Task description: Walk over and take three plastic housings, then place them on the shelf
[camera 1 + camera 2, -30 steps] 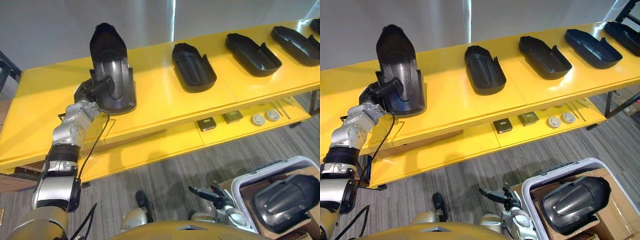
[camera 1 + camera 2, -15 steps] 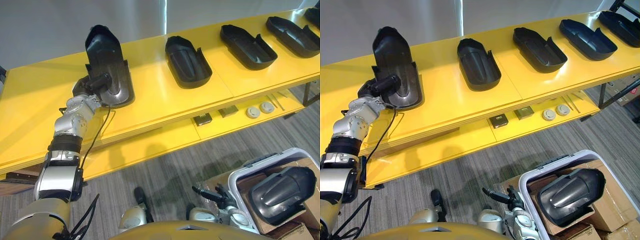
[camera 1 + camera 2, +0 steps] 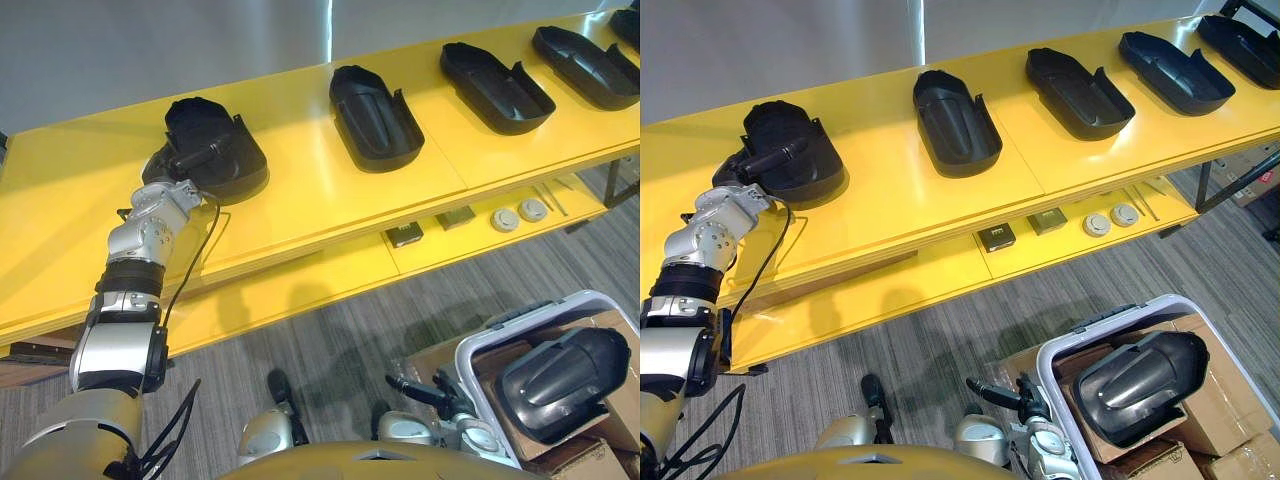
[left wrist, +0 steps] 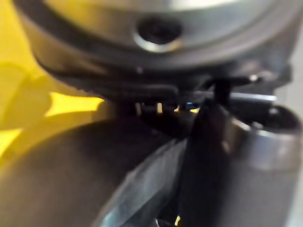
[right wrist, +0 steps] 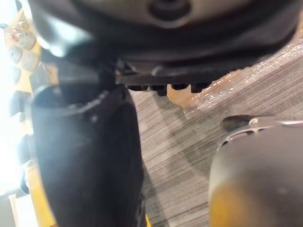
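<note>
A black plastic housing (image 3: 212, 152) lies flat, hollow side up, at the left of the yellow shelf (image 3: 300, 210). My left hand (image 3: 168, 172) sits at its near end, with the thumb (image 3: 778, 157) straight across the rim and no curl around it. Four more housings (image 3: 375, 118) (image 3: 497, 87) (image 3: 585, 67) lie in a row to the right. Another housing (image 3: 558, 382) rests dome up in the white bin (image 3: 478, 352) at lower right. My right hand (image 3: 428, 390) hangs low beside that bin, fingers straight and empty.
A lower yellow shelf (image 3: 300, 290) carries two small square parts (image 3: 407, 236) (image 3: 456, 217) and two round white ones (image 3: 505, 218) (image 3: 533, 209). Cardboard boxes (image 3: 1230, 455) fill the bin. Grey carpet lies between me and the shelf.
The housing has gone from standing tilted in my left hand to lying flat on the shelf. The left hand has dropped a little with it. The right hand has stayed put.
</note>
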Motion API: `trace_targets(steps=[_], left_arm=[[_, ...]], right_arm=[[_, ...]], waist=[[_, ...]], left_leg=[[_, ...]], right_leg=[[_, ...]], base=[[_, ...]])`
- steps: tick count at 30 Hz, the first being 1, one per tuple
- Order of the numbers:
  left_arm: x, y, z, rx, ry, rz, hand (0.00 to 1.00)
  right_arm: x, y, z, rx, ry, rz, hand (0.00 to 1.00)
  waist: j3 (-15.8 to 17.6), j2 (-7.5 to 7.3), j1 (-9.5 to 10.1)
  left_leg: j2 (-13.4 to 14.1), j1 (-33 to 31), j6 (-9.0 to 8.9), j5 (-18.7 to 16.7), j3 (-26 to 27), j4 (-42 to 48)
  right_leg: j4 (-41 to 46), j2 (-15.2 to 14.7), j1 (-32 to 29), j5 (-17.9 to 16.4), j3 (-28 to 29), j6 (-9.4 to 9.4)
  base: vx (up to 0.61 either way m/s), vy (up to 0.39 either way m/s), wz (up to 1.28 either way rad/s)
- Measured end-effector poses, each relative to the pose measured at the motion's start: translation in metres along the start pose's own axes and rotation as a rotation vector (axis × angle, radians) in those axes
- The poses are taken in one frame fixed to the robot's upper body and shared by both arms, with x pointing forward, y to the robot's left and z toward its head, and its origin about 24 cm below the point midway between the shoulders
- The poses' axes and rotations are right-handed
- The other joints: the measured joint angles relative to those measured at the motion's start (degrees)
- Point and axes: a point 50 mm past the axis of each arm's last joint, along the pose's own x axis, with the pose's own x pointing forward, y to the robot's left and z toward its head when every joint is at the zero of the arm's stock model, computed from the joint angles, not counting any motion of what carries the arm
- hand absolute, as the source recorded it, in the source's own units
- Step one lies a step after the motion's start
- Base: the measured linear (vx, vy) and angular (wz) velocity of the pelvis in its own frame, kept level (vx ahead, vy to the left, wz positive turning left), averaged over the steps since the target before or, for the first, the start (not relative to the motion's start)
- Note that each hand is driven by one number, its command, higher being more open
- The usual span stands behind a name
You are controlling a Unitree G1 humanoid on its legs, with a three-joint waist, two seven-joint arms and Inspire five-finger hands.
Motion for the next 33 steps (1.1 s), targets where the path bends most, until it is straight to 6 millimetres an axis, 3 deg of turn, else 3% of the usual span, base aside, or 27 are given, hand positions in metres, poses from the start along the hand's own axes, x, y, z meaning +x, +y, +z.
trace_targets(steps=[9,17,29,33], left_arm=[[0.002,0.004,0.011,0.109,-0.011,0.053,1.00],[0.006,0.031,0.032,0.460,-0.040,0.235,1.00],[0.005,0.054,0.050,0.635,0.003,0.325,1.00],[0.002,0.060,0.071,0.721,-0.050,0.377,1.00]], right_arm=[[0.000,0.000,0.000,0.016,0.001,-0.009,1.00],[-0.002,0.000,-0.006,0.021,0.017,-0.011,1.00],[-0.006,-0.004,-0.015,0.033,0.036,-0.017,1.00],[-0.007,-0.007,-0.016,0.032,0.039,-0.023,1.00]], waist=[[0.44,0.03,-0.74],[0.49,0.00,-1.30],[0.43,0.60,-1.41],[0.38,1.28,-1.20]], left_leg=[[0.03,0.07,0.05,0.04,0.12,0.00],[0.40,1.43,-0.34,-0.24,1.07,0.00],[0.77,2.14,-0.55,-0.36,1.14,0.02],[0.72,2.20,-0.44,-0.26,1.04,0.02]], right_leg=[[0.01,0.02,0.07,0.40,0.17,0.66],[0.02,0.23,0.74,0.23,1.24,0.39],[0.39,0.53,0.96,0.16,2.00,0.28],[1.03,0.44,0.88,0.16,2.13,0.28]], base=[[0.00,0.000,0.00],[0.01,-0.002,-0.07],[0.00,-0.005,-0.02],[0.00,0.000,0.00]])
